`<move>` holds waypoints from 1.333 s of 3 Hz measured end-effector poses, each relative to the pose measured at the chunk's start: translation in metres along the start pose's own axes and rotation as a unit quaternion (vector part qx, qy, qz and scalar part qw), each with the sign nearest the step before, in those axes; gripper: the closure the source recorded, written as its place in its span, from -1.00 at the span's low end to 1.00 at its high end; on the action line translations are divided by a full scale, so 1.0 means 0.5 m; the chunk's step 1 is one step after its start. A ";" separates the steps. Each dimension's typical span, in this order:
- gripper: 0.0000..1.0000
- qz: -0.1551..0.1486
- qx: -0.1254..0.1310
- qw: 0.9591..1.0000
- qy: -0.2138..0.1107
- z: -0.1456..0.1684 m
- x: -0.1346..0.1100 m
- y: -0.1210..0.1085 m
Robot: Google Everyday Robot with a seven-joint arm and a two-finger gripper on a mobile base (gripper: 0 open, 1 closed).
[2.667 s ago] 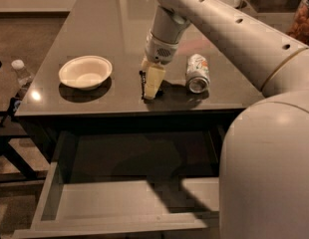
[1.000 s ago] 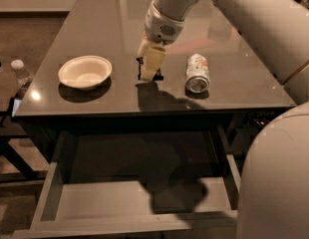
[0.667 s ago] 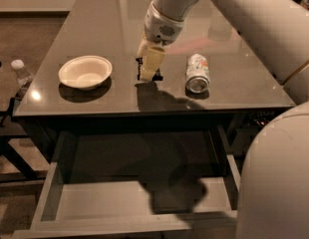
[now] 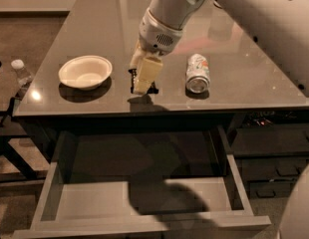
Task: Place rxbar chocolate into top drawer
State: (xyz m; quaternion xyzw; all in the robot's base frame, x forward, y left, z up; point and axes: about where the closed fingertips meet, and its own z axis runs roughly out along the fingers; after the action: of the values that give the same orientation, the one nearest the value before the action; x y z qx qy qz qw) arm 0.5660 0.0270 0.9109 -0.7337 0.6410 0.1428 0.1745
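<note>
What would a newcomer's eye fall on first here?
The big white arm, whose gripper hangs just over the front middle of the table, jaws shut on the black rxbar chocolate. Below it the top drawer stands pulled open; a white bowl sits at picture left, a can lies at right.

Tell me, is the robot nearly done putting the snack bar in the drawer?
About halfway. Done: the top drawer is pulled open. In hand: the gripper is shut on the rxbar chocolate, near the front of the table. Left: carry it down over the drawer and let go.
</note>
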 end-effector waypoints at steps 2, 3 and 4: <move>1.00 0.030 -0.032 0.999 -0.020 0.026 -0.033 0.122; 1.00 0.030 -0.037 0.999 -0.023 0.031 -0.035 0.134; 1.00 0.039 -0.048 0.998 -0.033 0.048 -0.045 0.178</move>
State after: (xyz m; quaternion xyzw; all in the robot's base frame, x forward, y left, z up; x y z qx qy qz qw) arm 0.4751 0.0470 0.8927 -0.7106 0.6553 0.2042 0.1548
